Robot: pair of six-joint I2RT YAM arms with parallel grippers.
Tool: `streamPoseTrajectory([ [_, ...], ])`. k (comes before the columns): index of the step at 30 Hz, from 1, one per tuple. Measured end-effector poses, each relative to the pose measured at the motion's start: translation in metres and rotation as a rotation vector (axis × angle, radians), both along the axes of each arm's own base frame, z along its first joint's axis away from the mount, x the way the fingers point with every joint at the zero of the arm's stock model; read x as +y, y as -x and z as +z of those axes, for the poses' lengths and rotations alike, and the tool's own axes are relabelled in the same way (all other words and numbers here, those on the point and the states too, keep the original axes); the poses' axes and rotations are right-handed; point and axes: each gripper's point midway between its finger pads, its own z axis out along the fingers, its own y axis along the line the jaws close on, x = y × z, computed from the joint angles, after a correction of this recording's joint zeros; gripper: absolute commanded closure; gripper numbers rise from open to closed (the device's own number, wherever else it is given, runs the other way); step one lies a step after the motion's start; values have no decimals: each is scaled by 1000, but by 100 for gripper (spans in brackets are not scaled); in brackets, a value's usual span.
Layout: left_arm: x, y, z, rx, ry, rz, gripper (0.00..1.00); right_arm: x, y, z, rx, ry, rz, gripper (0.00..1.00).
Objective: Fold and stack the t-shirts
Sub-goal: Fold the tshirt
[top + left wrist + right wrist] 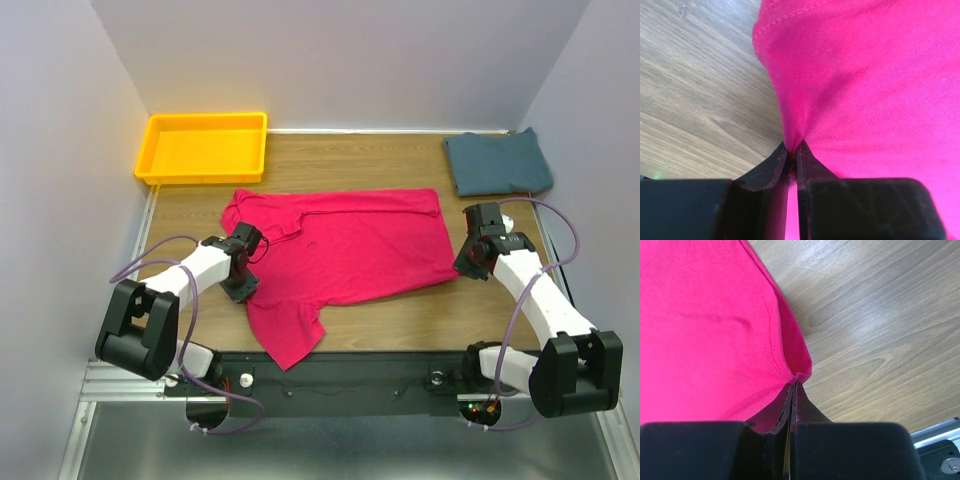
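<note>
A crimson-pink t-shirt (350, 250) lies spread across the middle of the wooden table, one sleeve hanging toward the near edge. My left gripper (243, 285) is shut on a pinch of the pink cloth (795, 135) at the shirt's left side, near the sleeve. At the shirt's near right corner, my right gripper (468, 262) is shut on the hem corner (801, 371). The teal-blue t-shirt (497, 163) rests as a folded rectangle at the far right of the table, away from both grippers.
A yellow plastic tray (160, 130) stands at the far left corner of the table. Grey walls close in the left, right and back. Bare wood (400, 150) shows between the tray and the teal shirt.
</note>
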Motion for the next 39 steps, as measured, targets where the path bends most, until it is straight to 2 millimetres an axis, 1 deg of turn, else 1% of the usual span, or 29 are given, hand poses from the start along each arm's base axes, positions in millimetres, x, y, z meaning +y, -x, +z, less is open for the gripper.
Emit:
streamPoseTrajectory([
  [1,0,0,0,2,-1,-8,89,0,0,0,0,0,-2,99],
  [2,0,0,0,5,-1,-11,90,-1,0,0,1,0,-4,99],
  [3,0,0,1,6,-2,-18,98,-1,0,0,1,0,-6,99],
  [4,0,0,1,6,-2,-20,100,-2,0,0,1,0,-8,99],
  [11,2,-1,3,3,-10,-37,100,-7,1,0,3,1,-29,99],
  [14,5,-8,8,-11,-29,-57,100,-7,-3,3,13,5,-23,99],
  [15,6,-13,13,-26,-37,-66,100,-7,-7,4,15,6,-21,99],
  [17,7,-22,20,-49,-48,-84,100,-7,-20,8,17,11,-7,99],
  [21,9,-41,33,-88,-75,-130,100,-5,-38,7,36,13,16,99],
  [23,10,-47,37,-98,-87,-153,100,-4,-46,6,44,12,30,99],
  [27,10,-54,41,-98,-101,-193,100,-1,-61,3,59,8,57,99],
  [35,14,-67,41,-70,-119,-239,99,1,-86,-3,74,14,90,99],
  [37,14,-70,42,-70,-122,-246,99,1,-91,-7,76,16,94,99],
  [39,15,-73,42,-69,-124,-251,96,1,-92,-11,86,16,97,99],
])
